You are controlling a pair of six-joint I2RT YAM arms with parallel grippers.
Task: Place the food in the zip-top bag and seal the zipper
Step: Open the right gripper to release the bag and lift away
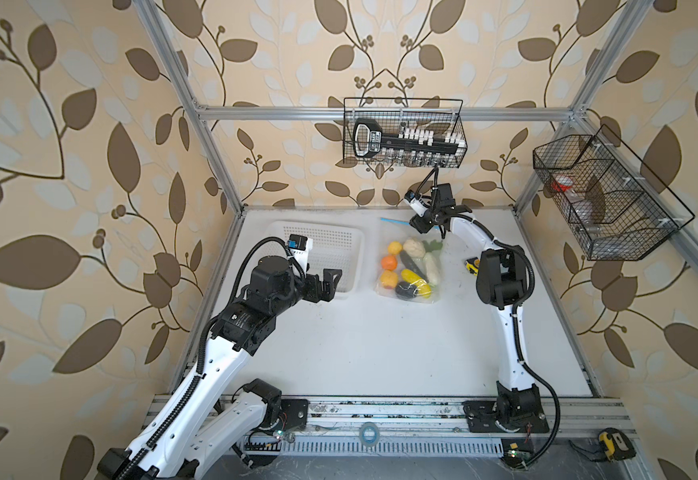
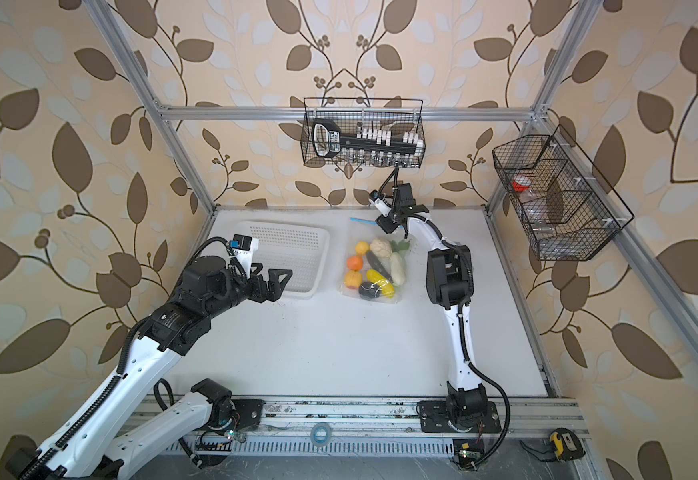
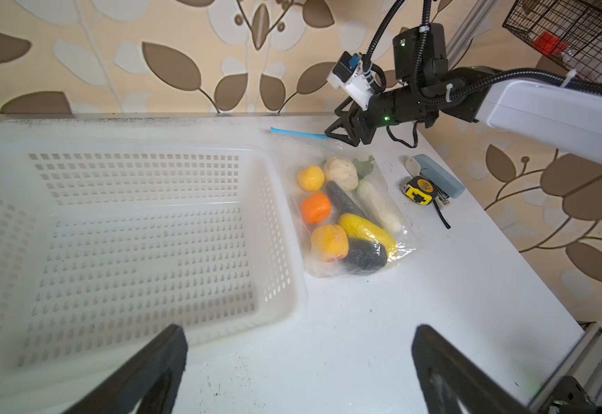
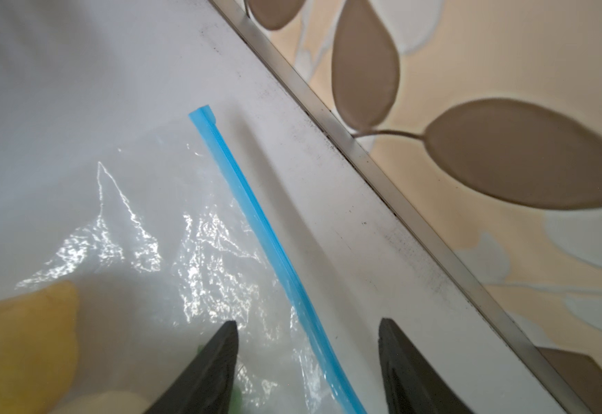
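The zip-top bag [image 1: 395, 232], clear and crinkly with bright glints, lies flat near the tabletop's [image 1: 380, 345] far edge, its thin blue zipper [image 4: 256, 222] toward that edge. Inside sit a knobbly white cauliflower [image 1: 413, 247], a round orange [image 1: 389, 262], smooth yellow corn [image 3: 364, 229] and a dark eggplant [image 3: 364, 256]. The right gripper [image 4: 308, 322] hangs over the bag's mouth, its dark fingers spread to either side of the zipper, the arm stretched to the far edge with its wrist bent down. Just beside the bag stands a white perforated basket [image 3: 149, 215]; the left gripper [image 3: 299, 329] hovers at its near rim, spread wide, elbow folded.
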